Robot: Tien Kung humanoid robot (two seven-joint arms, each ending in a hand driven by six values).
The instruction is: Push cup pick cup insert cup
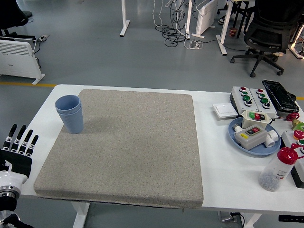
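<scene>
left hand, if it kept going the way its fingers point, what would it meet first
The left hand points up and slightly right along the table's left edge. The stacked blue cups sit further right, so the way looks free, though depth is unclear.

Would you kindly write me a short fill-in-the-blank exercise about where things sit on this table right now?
1. The stacked blue plastic cups stand upright on the grey mat's far ____ corner.
2. The robot's left hand is beside the table's left edge, fingers ____.
3. The round blue plate holds small ____ boxes.

Missing words: left; open; button
</scene>
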